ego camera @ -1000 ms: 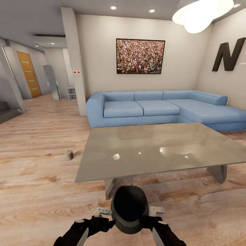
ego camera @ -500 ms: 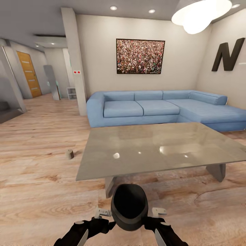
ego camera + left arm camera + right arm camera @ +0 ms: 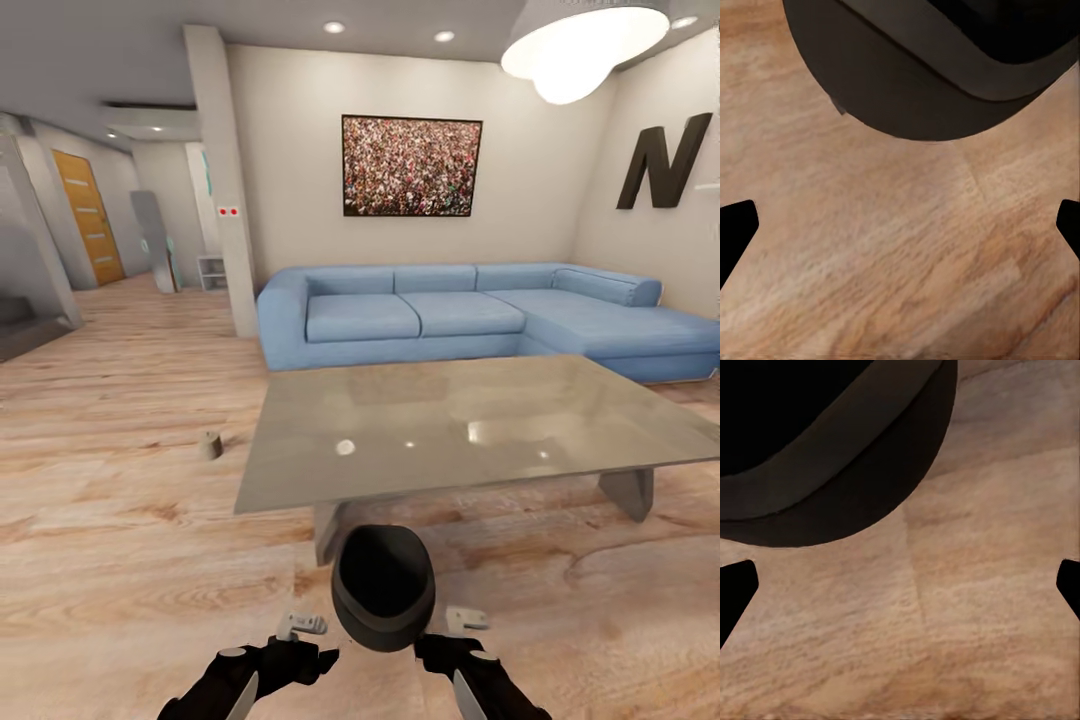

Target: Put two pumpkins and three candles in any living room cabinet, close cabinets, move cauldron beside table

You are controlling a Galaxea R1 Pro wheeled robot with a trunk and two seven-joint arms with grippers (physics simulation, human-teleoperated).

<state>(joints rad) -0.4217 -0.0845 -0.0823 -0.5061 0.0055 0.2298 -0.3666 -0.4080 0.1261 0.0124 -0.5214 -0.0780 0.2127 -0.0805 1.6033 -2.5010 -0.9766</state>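
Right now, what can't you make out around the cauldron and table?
Head view: the cauldron body hides its base; gap to the table leg unclear.
Head view: the table covers the floor beneath it.
Head view: the candle is too small for detail.
Left wrist view: cauldron cut off by the edge.

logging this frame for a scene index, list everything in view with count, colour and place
cauldron: 1, black, on the floor by the table's near edge, between the end effectors
table: 1, glossy grey, mid-room in front of the sofa
candle: 1, beige-grey, on the floor to the left of the table
sofa: 1, blue, corner type, along the far wall
picture: 1, dark frame with speckled print, on the wall above the sofa
letter N: 1, dark, on the right wall
lamp: 1, white, hanging at top right
door: 1, orange, down the hall at far left
floor: light wood planks
left end effector: 1, black arm, fingers spread, left of the cauldron
right end effector: 1, black arm, fingers spread, right of the cauldron
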